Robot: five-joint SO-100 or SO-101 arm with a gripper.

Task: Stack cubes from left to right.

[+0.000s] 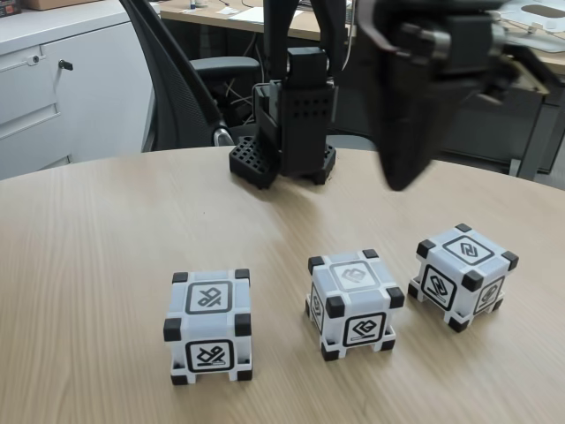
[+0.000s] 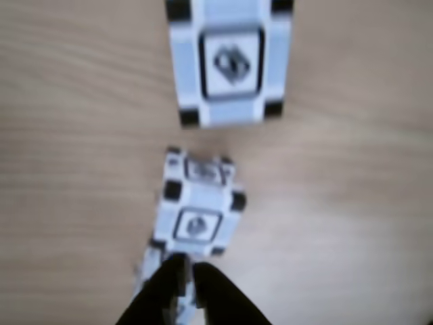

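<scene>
Cubes sit in a row on the round wooden table (image 1: 79,230), none yet stacked, so the job looks to be at its very start: the approach to a first pick. Going left to right in the fixed view, the left cube (image 1: 209,325) stands apart from the others, nearest the camera; the middle cube (image 1: 355,303) comes next, and the right cube (image 1: 462,275) stands just beside it, turned a little and not touching. Above the right-hand pair hangs the arm, a dark blurred mass well clear of the table. In the other view, the pincer (image 2: 188,271) shows as two dark tips at the bottom edge, drawn close together with nothing between them, hovering over the line of cubes. The next move, I judge, calls for parting the tips, descending squarely over one cube and closing on opposite faces. The narrow gap between the middle and right cubes may hinder a finger slipping in. Behind, the arm's black base (image 1: 284,155) stands at the table's far edge, with an office chair (image 1: 190,88) beyond.
</scene>
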